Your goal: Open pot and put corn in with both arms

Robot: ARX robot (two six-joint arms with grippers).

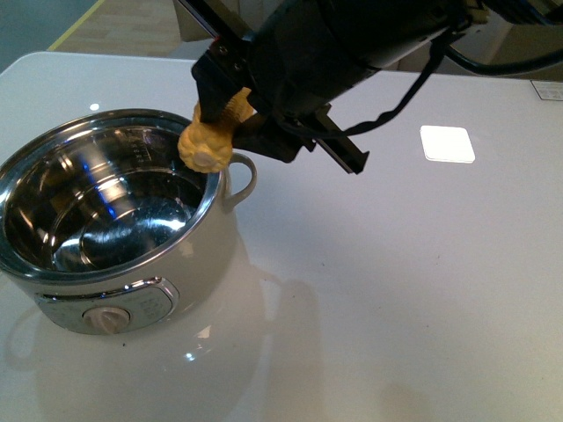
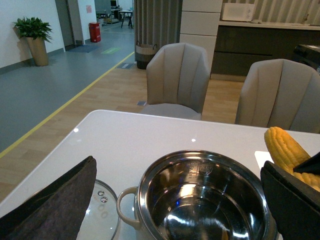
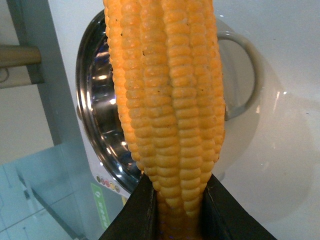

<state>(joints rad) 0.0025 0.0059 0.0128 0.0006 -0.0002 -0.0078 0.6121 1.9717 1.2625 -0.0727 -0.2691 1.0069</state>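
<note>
The pot stands open at the table's left, with a cream body, a shiny steel inside, a beige dial and a loop handle. My right gripper is shut on the corn, a yellow cob held just above the pot's rim by the handle. In the right wrist view the fingers clamp the corn over the pot's rim. My left gripper is open and empty, its fingers apart on either side of the pot; the corn shows beside it.
A glass lid lies flat on the table next to the pot. A white square patch is on the table at the right. Two grey chairs stand beyond the table's far edge.
</note>
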